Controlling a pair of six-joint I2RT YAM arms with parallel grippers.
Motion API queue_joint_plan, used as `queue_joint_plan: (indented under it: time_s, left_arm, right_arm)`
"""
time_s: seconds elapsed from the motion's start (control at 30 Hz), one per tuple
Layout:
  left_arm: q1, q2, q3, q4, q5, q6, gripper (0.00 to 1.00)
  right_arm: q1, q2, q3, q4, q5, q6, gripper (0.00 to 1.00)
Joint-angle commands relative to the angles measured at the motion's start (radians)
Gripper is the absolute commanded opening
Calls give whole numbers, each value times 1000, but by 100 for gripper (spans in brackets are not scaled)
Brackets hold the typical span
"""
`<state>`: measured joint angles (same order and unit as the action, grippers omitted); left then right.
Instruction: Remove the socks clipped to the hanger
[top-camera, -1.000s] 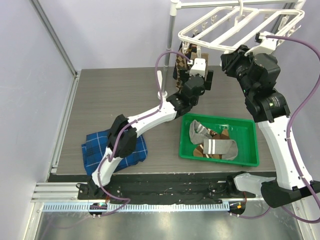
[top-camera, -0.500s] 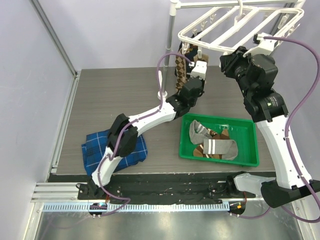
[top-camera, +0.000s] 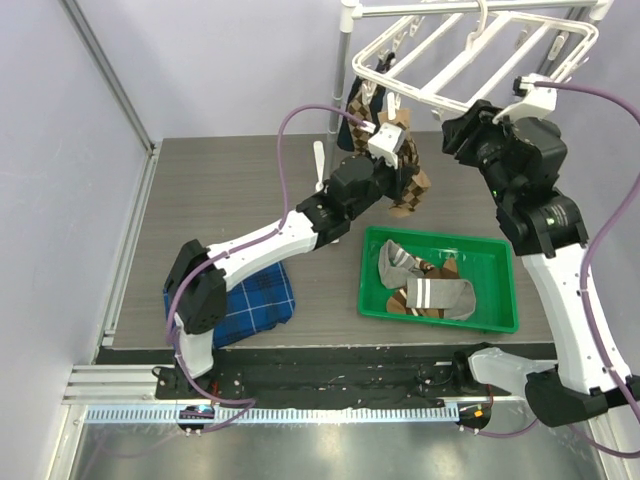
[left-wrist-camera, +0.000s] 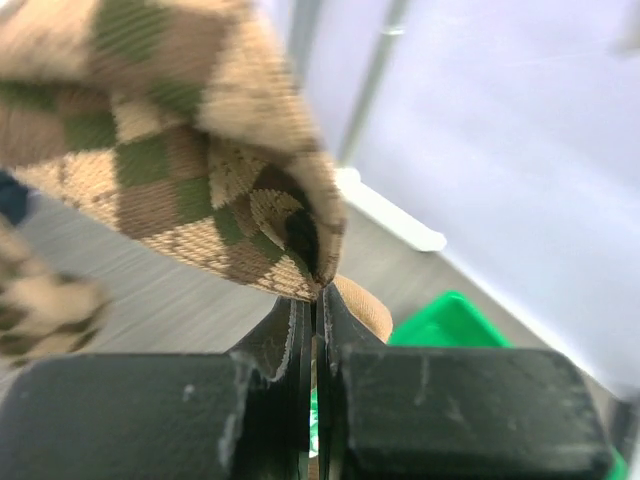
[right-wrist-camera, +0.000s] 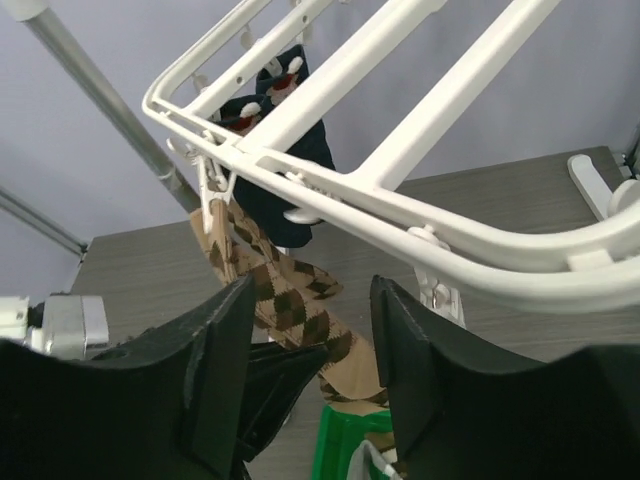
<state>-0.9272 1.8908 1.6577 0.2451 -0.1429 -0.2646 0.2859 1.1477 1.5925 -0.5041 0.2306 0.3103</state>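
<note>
The white hanger (top-camera: 470, 50) hangs at the top right, and its bars cross the right wrist view (right-wrist-camera: 400, 190). A brown argyle sock (top-camera: 408, 185) is still held at its top by a corner clip (right-wrist-camera: 212, 195) and slants down toward the tray. My left gripper (top-camera: 398, 160) is shut on this argyle sock (left-wrist-camera: 180, 160), with the fabric pinched at the tips (left-wrist-camera: 317, 300). A dark navy sock (right-wrist-camera: 290, 150) hangs from clips behind it. My right gripper (right-wrist-camera: 312, 290) is open just below the hanger's near bar (top-camera: 465, 125), holding nothing.
A green tray (top-camera: 500, 250) sits below the hanger with a grey white-banded sock (top-camera: 440, 295) and brown socks in it. A folded blue plaid cloth (top-camera: 255, 300) lies front left. The metal pole (top-camera: 345, 70) stands behind the left gripper.
My left gripper shut on the argyle sock and drew it right, toward the tray. The right gripper opened wider under the hanger, and the hanger's near side dipped slightly.
</note>
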Motion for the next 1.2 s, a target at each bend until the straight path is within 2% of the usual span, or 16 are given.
queue_joint_plan:
  time_s: [0.0, 0.13, 0.3, 0.43, 0.63, 0.77, 1.17]
  left_arm:
    - [5, -74, -13, 34, 170, -45, 0]
    - [16, -102, -41, 31, 255, -70, 0]
    - [83, -105, -79, 103, 449, -206, 0]
    - [113, -102, -90, 125, 499, -240, 0]
    - [123, -72, -24, 63, 554, -226, 0]
    - [125, -56, -3, 59, 574, -228, 0]
    - [125, -36, -22, 112, 559, -229, 0]
  right_arm:
    - [-4, -59, 99, -74, -143, -16, 62]
    - [-4, -72, 109, -88, -252, 19, 65]
    - [-4, -34, 104, -47, -278, 98, 66]
    - [-4, 44, 147, -36, -277, 138, 64]
    - [-2, 158, 230, -59, -281, 125, 57]
    - [12, 210, 264, -73, -235, 96, 55]
    - [162, 395, 451, -166, 142, 26, 55]
